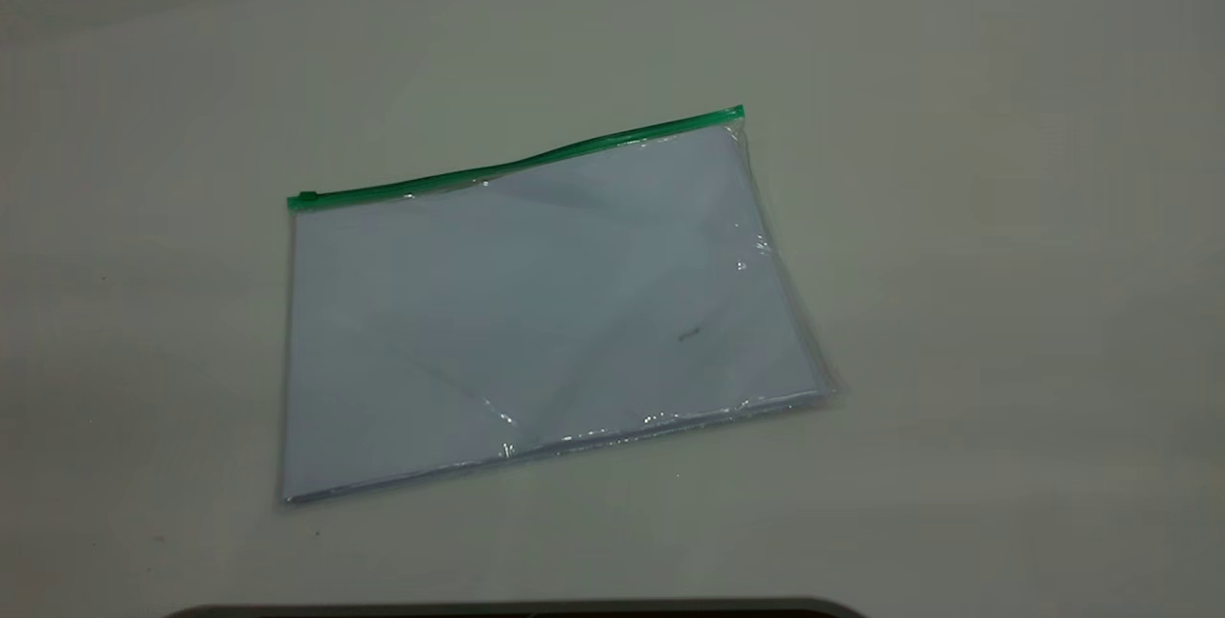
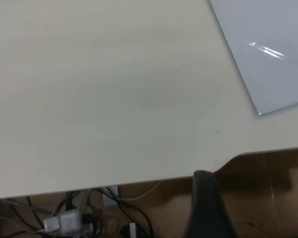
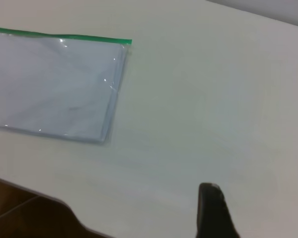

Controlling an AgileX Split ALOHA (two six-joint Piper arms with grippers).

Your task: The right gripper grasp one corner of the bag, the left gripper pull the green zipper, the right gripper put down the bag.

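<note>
The bag (image 1: 536, 312) lies flat on the table, a clear pouch with pale sheets inside. The green zipper (image 1: 517, 162) runs along its far edge, with the slider tab (image 1: 306, 200) at the left end. The corner of the bag (image 1: 739, 116) where the strip ends is at the far right. Neither gripper shows in the exterior view. The right gripper (image 3: 258, 206) is open and empty over bare table, well apart from the bag (image 3: 54, 84) and its green corner (image 3: 126, 42). The left gripper (image 2: 256, 198) is open and empty past the table's edge, away from a plain bag corner (image 2: 268, 59).
The pale table (image 1: 957, 312) surrounds the bag on all sides. A dark rounded edge (image 1: 517, 610) shows at the bottom of the exterior view. Cables and a plug (image 2: 74, 218) lie below the table's edge in the left wrist view.
</note>
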